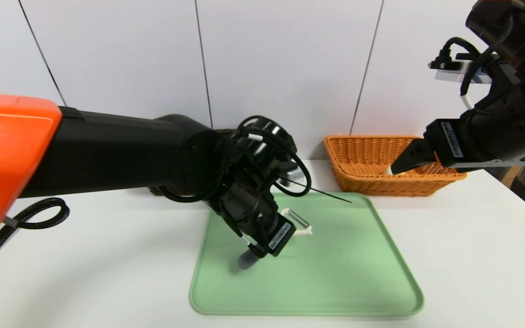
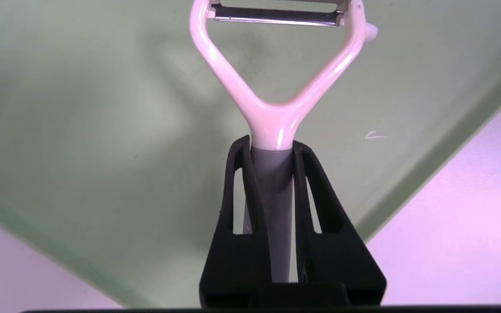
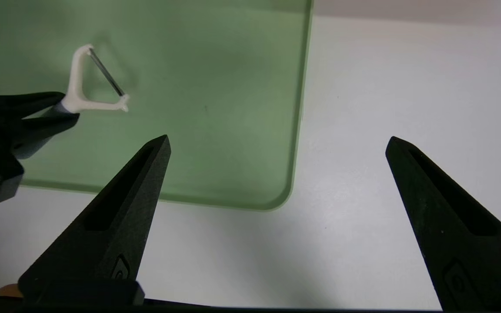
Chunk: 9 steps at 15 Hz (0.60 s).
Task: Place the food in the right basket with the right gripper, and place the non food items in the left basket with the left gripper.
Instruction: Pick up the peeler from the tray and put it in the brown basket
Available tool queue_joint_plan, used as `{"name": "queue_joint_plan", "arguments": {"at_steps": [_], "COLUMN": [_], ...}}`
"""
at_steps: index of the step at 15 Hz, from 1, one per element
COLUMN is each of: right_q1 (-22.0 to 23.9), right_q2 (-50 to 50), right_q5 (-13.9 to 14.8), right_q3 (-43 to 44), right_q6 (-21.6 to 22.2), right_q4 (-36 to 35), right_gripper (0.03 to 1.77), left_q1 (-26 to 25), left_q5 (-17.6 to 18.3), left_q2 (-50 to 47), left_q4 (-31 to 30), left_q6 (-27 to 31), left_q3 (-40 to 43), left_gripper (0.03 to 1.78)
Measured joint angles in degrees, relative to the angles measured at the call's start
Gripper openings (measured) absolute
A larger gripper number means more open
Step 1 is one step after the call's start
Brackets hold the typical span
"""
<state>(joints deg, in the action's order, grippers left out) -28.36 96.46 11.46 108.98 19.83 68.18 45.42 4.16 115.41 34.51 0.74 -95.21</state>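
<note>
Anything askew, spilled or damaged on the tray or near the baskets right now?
Nothing stands out. The left gripper has its jaws shut on the grey handle of the white Y-peeler over the pale green plastic tray, which looks clean. The right gripper hangs open by the orange-tan wicker basket, which sits upright.

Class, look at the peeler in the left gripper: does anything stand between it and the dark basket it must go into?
Nothing visible does. The left gripper is shut on the peeler over the green tray. The dark basket is hidden behind the left arm, so that stretch cannot be checked.
</note>
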Motion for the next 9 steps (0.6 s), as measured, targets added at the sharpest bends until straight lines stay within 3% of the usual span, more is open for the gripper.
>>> {"name": "queue_joint_plan", "arguments": {"at_steps": [5,9], "right_q1": [0.0,0.0], "right_q2": [-0.11,-0.13], "right_q5": [0.0,-0.02], "right_q3": [-0.48,-0.46], "right_q6": [0.0,0.01], "right_q4": [0.0,0.0], "right_gripper": [1.71,1.71], "left_q1": [-1.79,-9.33], "left_q5": [-0.77,-0.85], "left_q2": [-6.67,-9.07], "left_q4": [2.74,5.6], "left_q6": [-0.9,-0.84], "left_q3": [-5.71,-13.3], "left_gripper": [0.21,0.21]}}
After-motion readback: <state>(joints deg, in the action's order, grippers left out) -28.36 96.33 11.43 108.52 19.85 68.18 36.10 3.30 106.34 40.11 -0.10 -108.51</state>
